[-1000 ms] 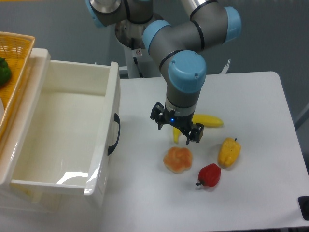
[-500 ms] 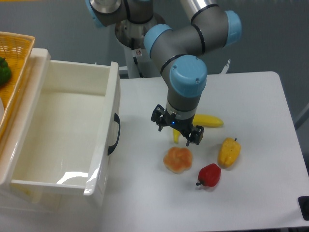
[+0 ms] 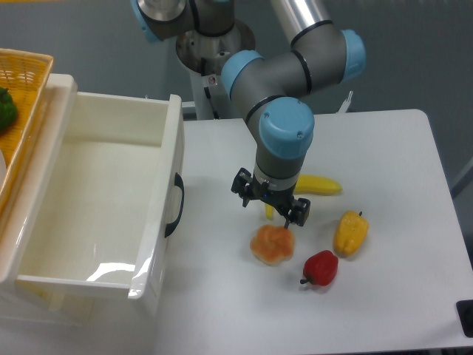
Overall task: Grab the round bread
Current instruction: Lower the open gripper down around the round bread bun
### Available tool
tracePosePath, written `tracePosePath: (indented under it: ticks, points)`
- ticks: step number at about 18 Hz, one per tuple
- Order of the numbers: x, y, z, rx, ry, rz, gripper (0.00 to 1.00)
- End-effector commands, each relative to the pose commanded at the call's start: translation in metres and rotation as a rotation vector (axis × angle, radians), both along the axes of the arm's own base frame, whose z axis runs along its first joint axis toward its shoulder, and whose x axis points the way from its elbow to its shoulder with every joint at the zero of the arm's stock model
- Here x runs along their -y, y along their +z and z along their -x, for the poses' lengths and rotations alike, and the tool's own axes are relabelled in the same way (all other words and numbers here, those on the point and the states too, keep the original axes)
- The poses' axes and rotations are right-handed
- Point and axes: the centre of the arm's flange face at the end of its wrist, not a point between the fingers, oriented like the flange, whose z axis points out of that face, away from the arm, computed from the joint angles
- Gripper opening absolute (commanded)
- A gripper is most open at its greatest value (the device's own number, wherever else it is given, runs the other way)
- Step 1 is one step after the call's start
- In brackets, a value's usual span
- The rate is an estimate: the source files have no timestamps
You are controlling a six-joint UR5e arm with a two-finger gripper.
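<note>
The black two-finger end effector [image 3: 270, 206] hangs with fingers spread and holding nothing well above the small round golden-orange bread [image 3: 272, 245], which lies on the white surface [image 3: 384, 163] near a red bell pepper [image 3: 321, 268].

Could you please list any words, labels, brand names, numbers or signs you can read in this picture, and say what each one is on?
None: no readable text shows on the arm, the gripper, the round bread, the peppers, the banana or the white drawer.
</note>
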Motion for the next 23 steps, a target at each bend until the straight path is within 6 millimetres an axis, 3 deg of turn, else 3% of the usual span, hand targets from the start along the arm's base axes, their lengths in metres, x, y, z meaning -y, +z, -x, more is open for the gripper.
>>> tracePosePath:
  ticks: [11,23]
  points:
    - [-0.008,-0.049,0.013,0.029,0.017,0.022,1.00]
    - [-0.008,-0.058,0.015,0.040,0.017,0.030,1.00]
